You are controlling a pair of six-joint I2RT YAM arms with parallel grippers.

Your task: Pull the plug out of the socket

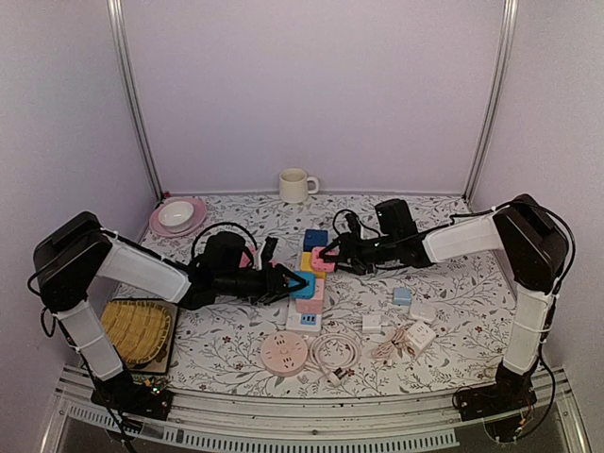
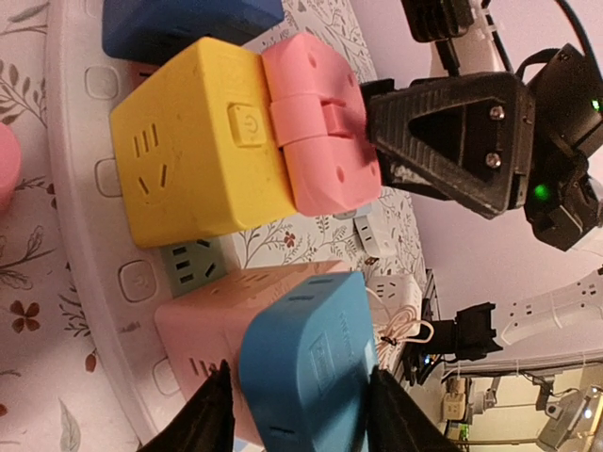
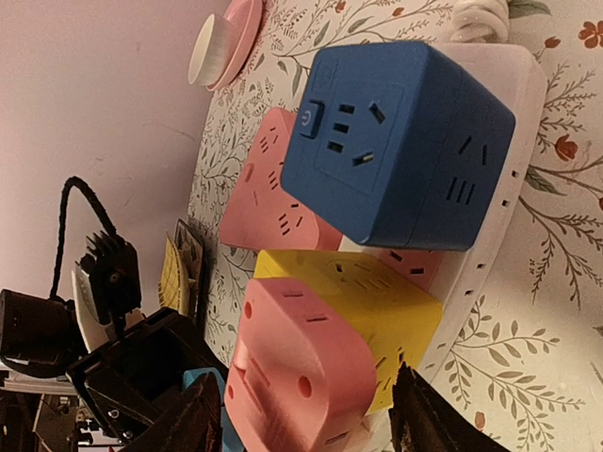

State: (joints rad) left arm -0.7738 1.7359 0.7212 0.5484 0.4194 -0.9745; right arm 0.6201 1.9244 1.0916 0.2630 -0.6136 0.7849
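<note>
A white power strip point(image 1: 304, 322) lies mid-table with several cube plugs on it: dark blue point(image 1: 316, 239), yellow point(image 1: 306, 263), pink point(image 1: 310, 302). A light blue plug point(image 2: 311, 367) sits on the near pink cube point(image 2: 193, 325). My left gripper point(image 1: 300, 283) straddles the light blue plug; one finger touches it and the other stands a sliver off, so the gripper is open. A pink plug point(image 3: 301, 363) sticks out of the yellow cube's point(image 3: 377, 301) side. My right gripper point(image 1: 327, 255) straddles this pink plug, still open.
A white mug point(image 1: 296, 185) stands at the back wall and a pink plate with a bowl point(image 1: 177, 217) at back left. Near the front lie a round pink socket point(image 1: 285, 353), a coiled white cable point(image 1: 335, 351) and white adapters point(image 1: 415, 330). A yellow rack point(image 1: 138, 330) sits front left.
</note>
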